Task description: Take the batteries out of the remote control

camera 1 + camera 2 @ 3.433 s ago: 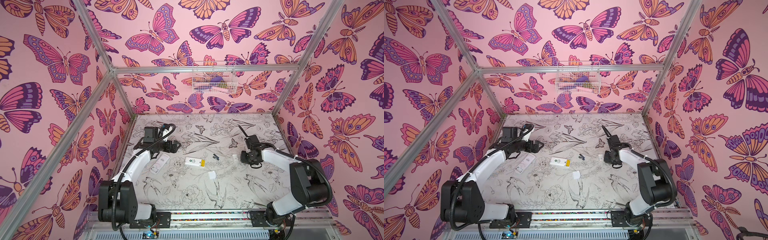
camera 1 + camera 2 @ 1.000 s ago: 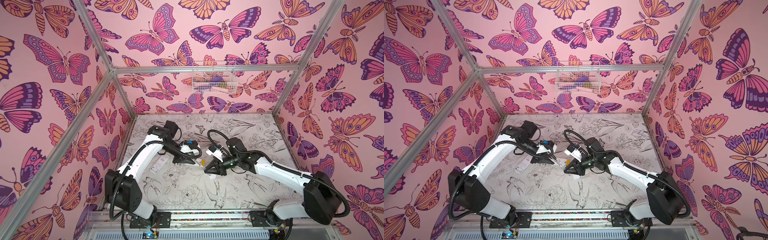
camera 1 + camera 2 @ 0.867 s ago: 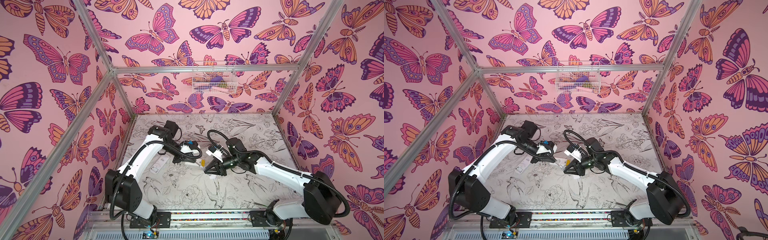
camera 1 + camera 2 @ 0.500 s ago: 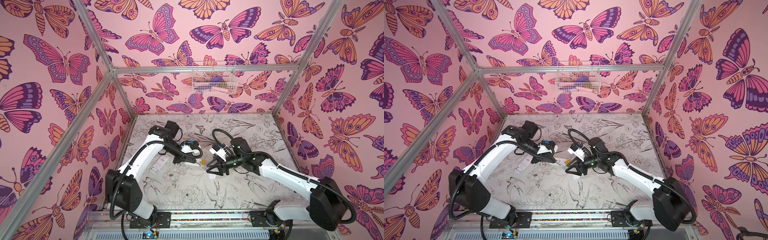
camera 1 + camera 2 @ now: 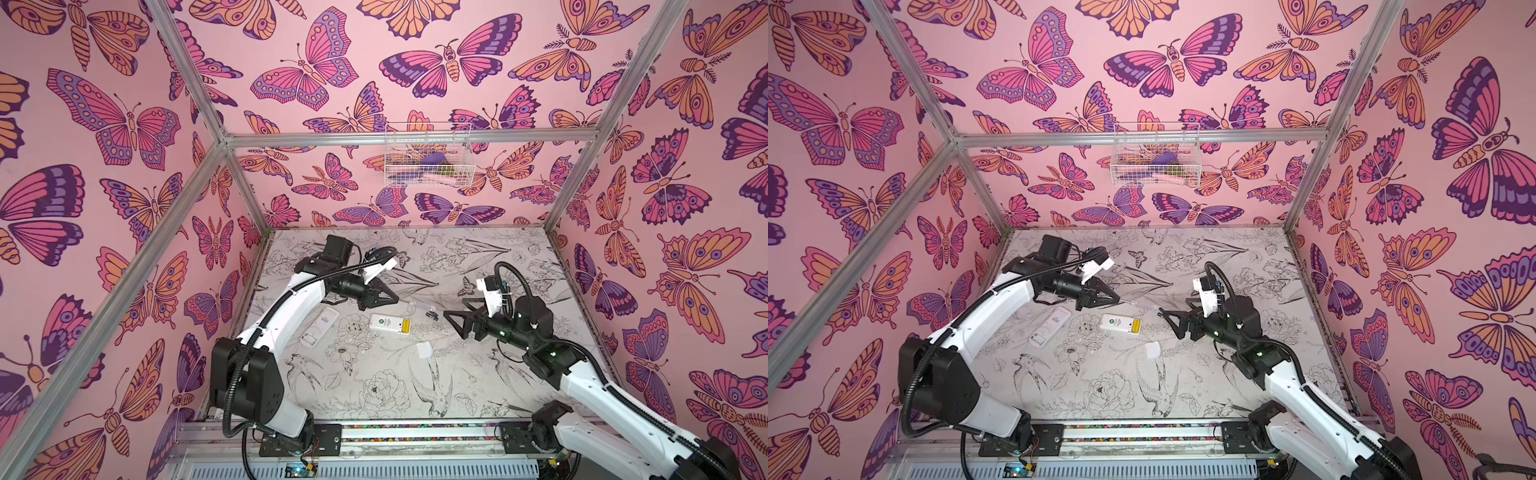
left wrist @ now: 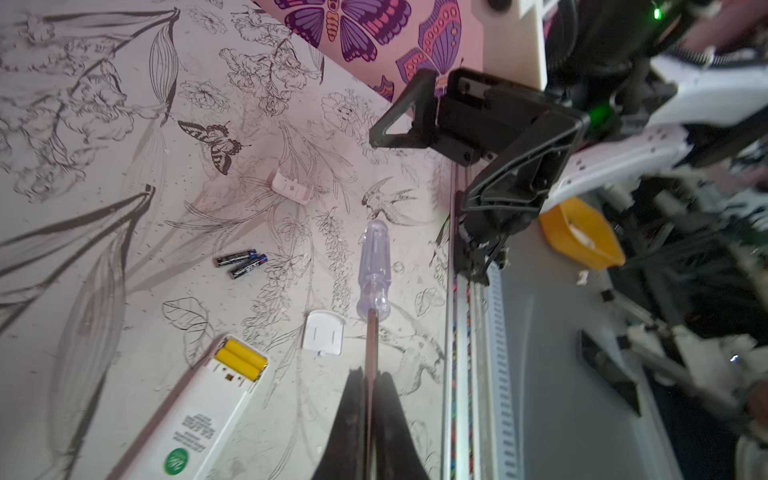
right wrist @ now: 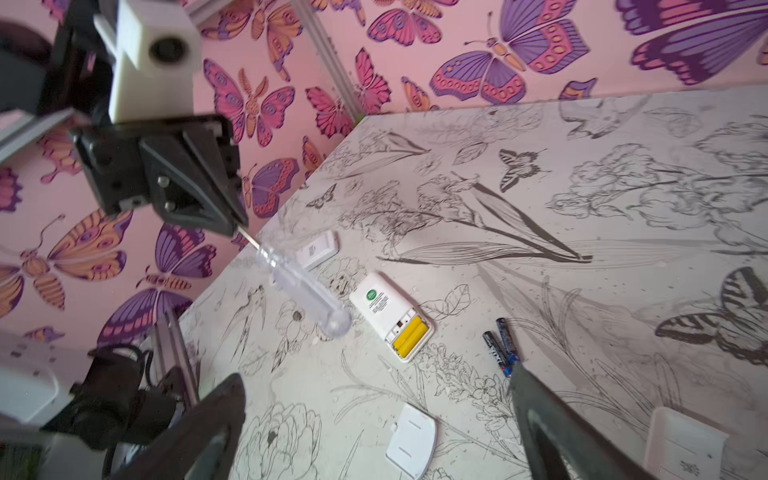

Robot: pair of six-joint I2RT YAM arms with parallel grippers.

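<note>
Left claw (image 6: 369,374) hides the screwdriver (image 6: 374,266) shaft's tip.

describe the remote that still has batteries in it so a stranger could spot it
On the flower-printed table, look near the middle for a white remote lying face down. Unlike the other white remote to its left in both top views, its open compartment shows two yellow batteries and it bears a round green sticker.

Robot lab test cell: aluminium frame (image 5: 311,138), butterfly-print walls (image 5: 104,232), printed worktop (image 5: 353,399), two arms (image 5: 286,307) bolted to front rail (image 5: 415,430), wire basket (image 5: 428,166) on back wall (image 5: 365,50).
</note>
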